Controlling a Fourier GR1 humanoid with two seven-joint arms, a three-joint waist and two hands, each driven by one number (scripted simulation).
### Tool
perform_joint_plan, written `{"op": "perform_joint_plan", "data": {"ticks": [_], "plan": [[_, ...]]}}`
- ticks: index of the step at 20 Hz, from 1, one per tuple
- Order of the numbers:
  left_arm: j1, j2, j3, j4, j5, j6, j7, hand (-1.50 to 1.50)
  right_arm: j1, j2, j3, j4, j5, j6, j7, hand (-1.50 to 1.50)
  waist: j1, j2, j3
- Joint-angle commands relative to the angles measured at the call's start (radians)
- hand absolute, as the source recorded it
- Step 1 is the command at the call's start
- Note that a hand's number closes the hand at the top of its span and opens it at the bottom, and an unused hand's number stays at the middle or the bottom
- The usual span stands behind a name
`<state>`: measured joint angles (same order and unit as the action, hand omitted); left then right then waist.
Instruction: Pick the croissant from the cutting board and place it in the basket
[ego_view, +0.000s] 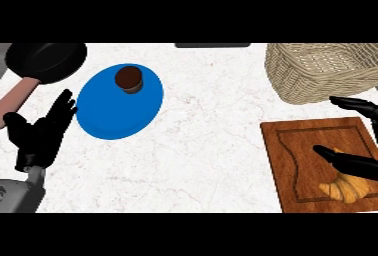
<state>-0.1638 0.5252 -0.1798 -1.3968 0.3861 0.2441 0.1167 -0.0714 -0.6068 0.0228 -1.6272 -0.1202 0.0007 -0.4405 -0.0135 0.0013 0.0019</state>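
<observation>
The golden-brown crescent croissant (347, 188) lies on the brown wooden cutting board (295, 150) with a grooved border, at the board's near right part, close to the view's right edge. The board sits at the right of the white marbled desk (207, 150); its near edge is cut off by the view's lower limit. The robot's black right hand (353, 164) enters from the right edge over the board: the thumb reaches left just above the croissant and touches its upper end, while the other fingers (356, 105) spread apart above the board's far edge, so the hand is open and grips nothing.

The woven beige wicker basket (325, 70) stands just beyond the board, at the desk's far right corner. A wide bare stretch of desk lies between the board and the blue round plate (111, 112), which carries a small dark brown cup (129, 80). A black frying pan (44, 60) with a pinkish handle sits at the far left. The left hand (40, 132) rests near the left edge, fingers straight and open.

No writing shows.
</observation>
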Motion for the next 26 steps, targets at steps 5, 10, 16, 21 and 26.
{"op": "perform_joint_plan", "data": {"ticks": [5,10,16,21,26], "plan": [[-0.036,-0.011,0.017,0.033,-0.021,-0.042,0.022,0.00,-0.069,-0.025,0.001,-0.255,0.103,-0.110,0.470,-1.50,0.003,-0.005,-0.004],[-0.065,-0.028,0.014,0.044,-0.018,-0.026,0.042,0.00,-0.095,-0.240,0.012,-0.295,0.164,0.006,0.805,-1.50,-0.009,-0.007,-0.009],[-0.035,0.023,0.040,0.029,-0.012,-0.070,0.027,0.00,-0.146,-0.504,-0.092,-0.263,0.216,0.158,1.106,-1.50,0.008,-0.007,-0.007],[-0.076,0.008,0.058,0.041,-0.004,-0.065,0.070,0.00,-0.193,-0.634,-0.209,-0.244,-0.076,0.429,1.213,-1.50,-0.005,-0.007,-0.004],[-0.076,-0.008,0.051,0.033,-0.031,-0.073,0.053,0.00,-0.186,-0.658,-0.267,-0.199,-0.306,0.583,1.279,-1.50,0.003,-0.005,-0.003]]}}
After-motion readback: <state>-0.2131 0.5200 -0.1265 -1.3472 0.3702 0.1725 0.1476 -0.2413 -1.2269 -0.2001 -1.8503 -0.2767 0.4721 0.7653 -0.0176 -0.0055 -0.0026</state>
